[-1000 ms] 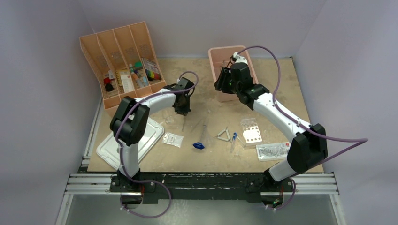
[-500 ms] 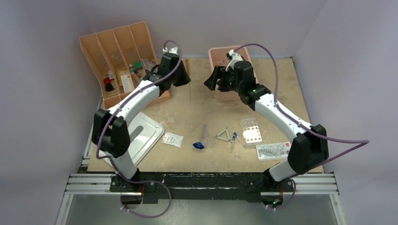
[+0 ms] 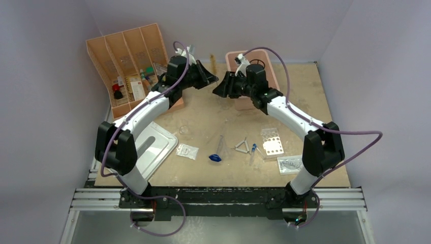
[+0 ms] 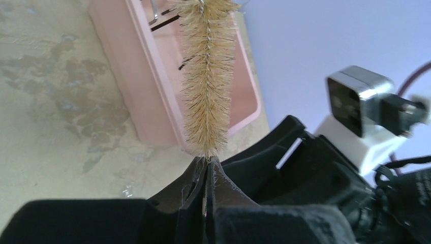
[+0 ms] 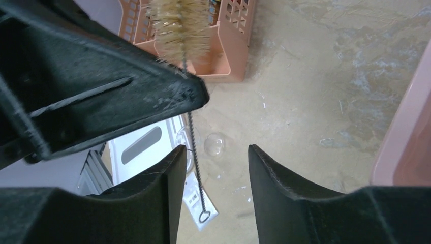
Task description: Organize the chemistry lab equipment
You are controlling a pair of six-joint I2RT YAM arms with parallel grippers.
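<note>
Our left gripper [image 4: 206,165] just swung up off the table [image 3: 305,101], clamped on the wire stem of the brush [image 4: 208,76]. Meanwhile our right gripper [image 5: 213,155] sits half open right beside it. Handoff next, we reckon.

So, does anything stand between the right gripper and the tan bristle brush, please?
Nothing visible does. The tan bristle brush, pinched by the left gripper, hangs its wire stem right before the open right gripper.
</note>
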